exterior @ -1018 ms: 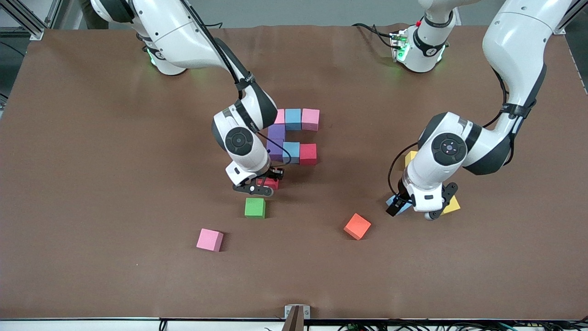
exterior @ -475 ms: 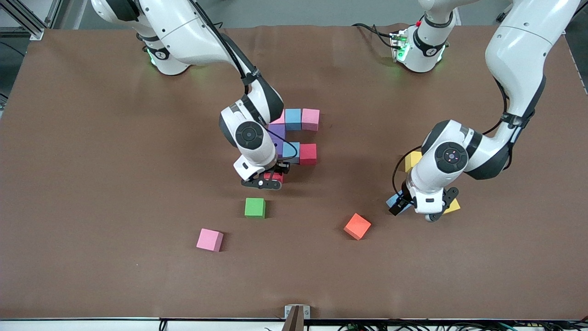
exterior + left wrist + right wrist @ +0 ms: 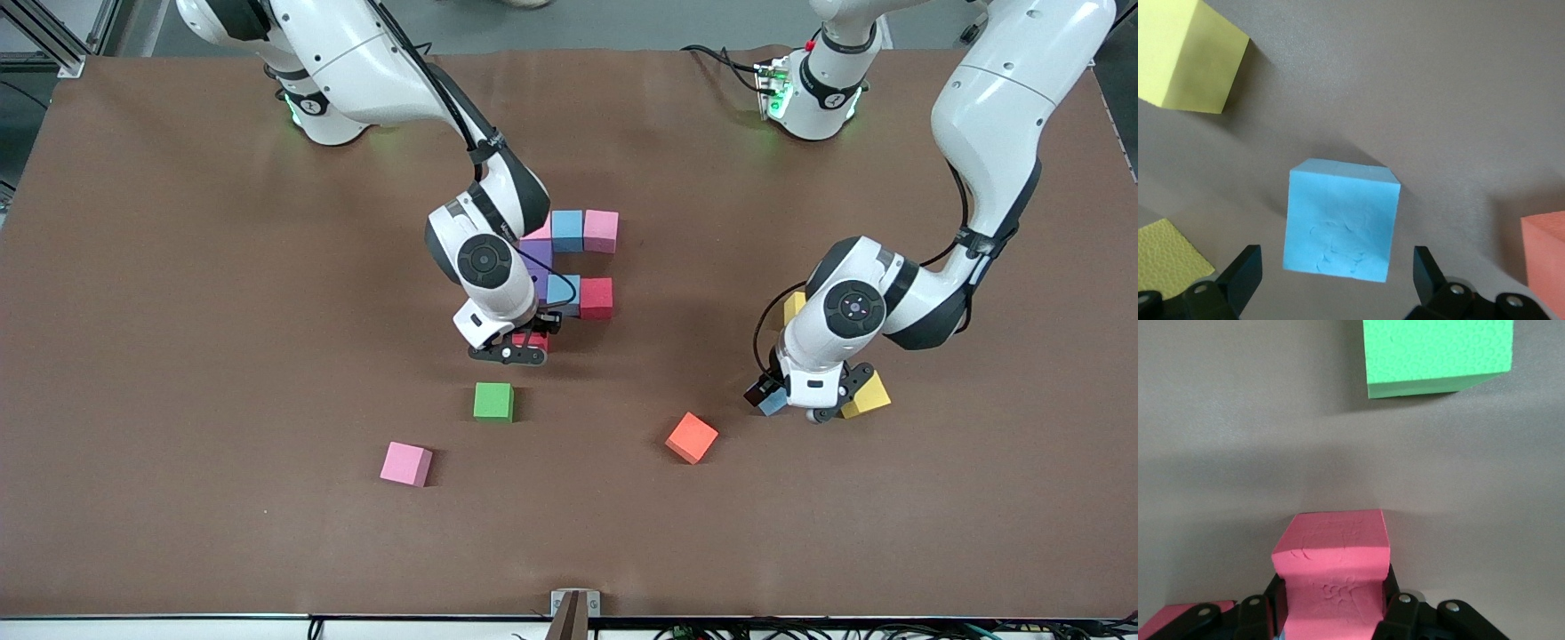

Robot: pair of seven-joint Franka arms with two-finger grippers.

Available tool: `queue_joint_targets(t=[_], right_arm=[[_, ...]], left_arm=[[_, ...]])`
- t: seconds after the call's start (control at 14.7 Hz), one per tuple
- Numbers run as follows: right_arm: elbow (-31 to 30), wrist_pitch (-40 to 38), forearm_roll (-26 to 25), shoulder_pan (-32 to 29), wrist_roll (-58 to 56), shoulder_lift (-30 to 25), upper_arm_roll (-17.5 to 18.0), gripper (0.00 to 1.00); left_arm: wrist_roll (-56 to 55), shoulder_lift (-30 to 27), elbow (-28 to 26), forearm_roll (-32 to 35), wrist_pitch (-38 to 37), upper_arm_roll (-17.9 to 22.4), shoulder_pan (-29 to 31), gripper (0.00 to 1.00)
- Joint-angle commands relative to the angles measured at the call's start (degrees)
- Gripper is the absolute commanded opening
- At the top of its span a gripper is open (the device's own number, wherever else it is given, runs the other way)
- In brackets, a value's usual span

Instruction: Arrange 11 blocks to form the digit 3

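Note:
The partial digit 3 (image 3: 567,262) is a group of joined pink, light blue, purple and red cubes at mid-table. My right gripper (image 3: 523,345) is shut on a red block (image 3: 532,340), squeezed between its fingers in the right wrist view (image 3: 1333,580), low at the figure's edge by the purple cubes. My left gripper (image 3: 794,402) is open above a light blue block (image 3: 772,401) that lies on the table (image 3: 1341,220). Green (image 3: 493,401), pink (image 3: 406,464) and orange (image 3: 692,437) blocks lie loose, nearer to the front camera.
Two yellow cubes lie by my left gripper, one (image 3: 867,395) close beside it and one (image 3: 794,307) farther from the front camera. The green block (image 3: 1437,353) shows in the right wrist view. The left wrist view shows the orange block (image 3: 1545,257) at its edge.
My right gripper has carried the red block a little closer to the figure. My left gripper has shifted a little toward the orange block, over the light blue block.

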Motion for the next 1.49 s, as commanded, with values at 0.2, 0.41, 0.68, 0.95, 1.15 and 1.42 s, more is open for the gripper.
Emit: queue_joint_targets(t=[0.2, 0.41, 0.68, 0.95, 1.15, 1.42], right_arm=[[-0.66, -1.16, -1.07, 0.82, 0.06, -0.60, -0.24, 0.00], [-1.62, -0.81, -1.07, 0.99, 0.23, -0.69, -0.15, 0.00], [-1.98, -0.54, -1.07, 1.61, 0.50, -0.69, -0.24, 0.00], [-3.20, -0.45, -1.07, 1.61, 0.50, -1.22, -0.15, 0.00], [-4.00, -0.36, -1.07, 1.61, 0.50, -1.48, -0.24, 0.00], [-4.09, -0.36, -0.98, 1.61, 0.67, -1.48, -0.15, 0.00]], left_arm=[[2.02, 1.45, -0.09, 4.01, 0.24, 0.12, 1.36, 1.00], [2.02, 2.32, 0.35, 4.11, 0.85, 0.13, 1.36, 1.00], [2.11, 3.55, 1.67, 4.20, 0.94, 0.13, 1.27, 1.00], [2.64, 4.08, 2.11, 4.37, 1.38, 0.39, 1.09, 0.98], [2.64, 4.08, 2.11, 4.37, 1.38, 0.48, 1.09, 0.77], [1.85, 3.82, 2.11, 4.20, 1.29, 0.48, 1.01, 0.47]])
